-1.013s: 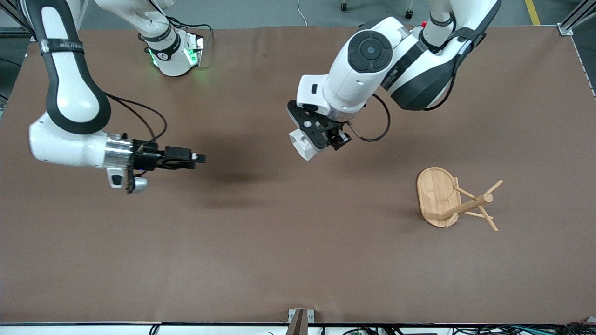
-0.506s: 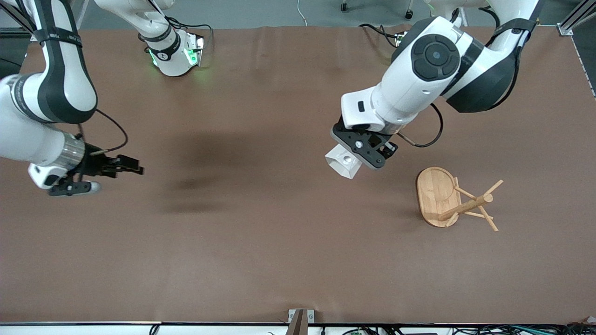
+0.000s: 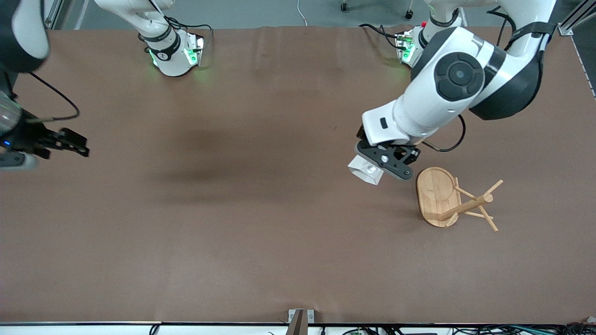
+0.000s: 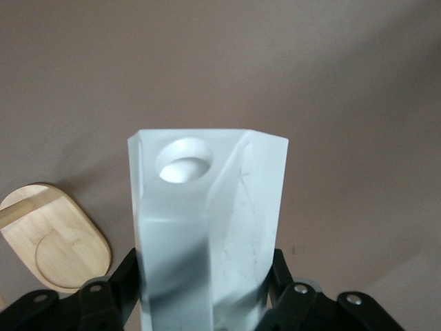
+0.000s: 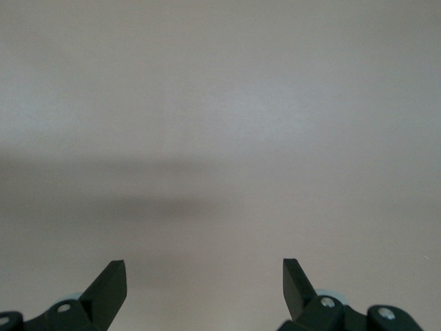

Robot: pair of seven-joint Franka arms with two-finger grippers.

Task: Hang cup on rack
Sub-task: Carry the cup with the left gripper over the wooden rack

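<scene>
My left gripper is shut on the white faceted cup and holds it in the air over the table, close beside the rack's oval base. In the left wrist view the cup fills the middle between my fingers, its handle hole facing the camera. The bamboo rack stands upright toward the left arm's end of the table, its post and pegs rising above the table; its base shows in the left wrist view. My right gripper is open and empty over the right arm's end of the table; its view shows bare table.
The brown table mat spreads wide between the two arms. The two arm bases stand along the table's edge farthest from the front camera. A small metal bracket sits at the nearest edge.
My left gripper has carried the cup toward the rack. My right arm has drawn back toward its own end of the table.
</scene>
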